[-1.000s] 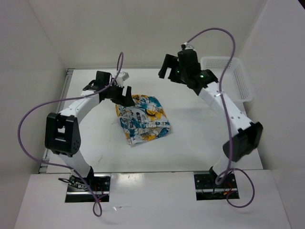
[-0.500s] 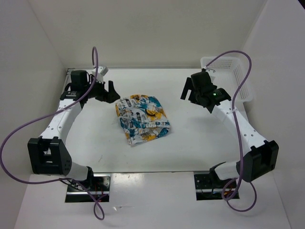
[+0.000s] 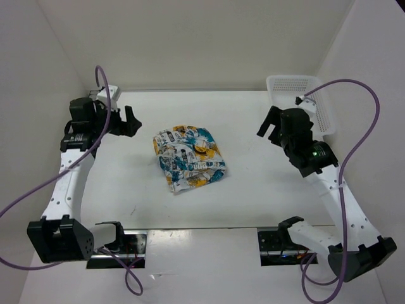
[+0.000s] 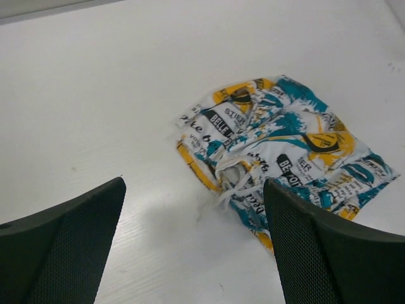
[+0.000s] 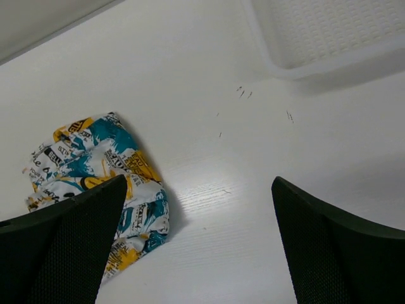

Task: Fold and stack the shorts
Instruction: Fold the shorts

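Observation:
The shorts [image 3: 189, 157] lie folded in a compact bundle at the middle of the table, white with yellow-orange and teal splashes and black lettering. They also show in the left wrist view [image 4: 285, 152] and in the right wrist view [image 5: 98, 171]. My left gripper [image 3: 126, 120] is open and empty, off to the left of the shorts and apart from them. My right gripper [image 3: 271, 126] is open and empty, well to the right of the shorts, near the basket.
A white plastic mesh basket [image 3: 307, 95] stands at the back right corner; its near rim shows in the right wrist view [image 5: 316, 63]. White walls close in the table on the left, back and right. Purple cables loop from both arms.
Both arms have drawn back and outward from the shorts: the left gripper moved left toward the wall, the right gripper moved right and nearer. The shorts have not moved.

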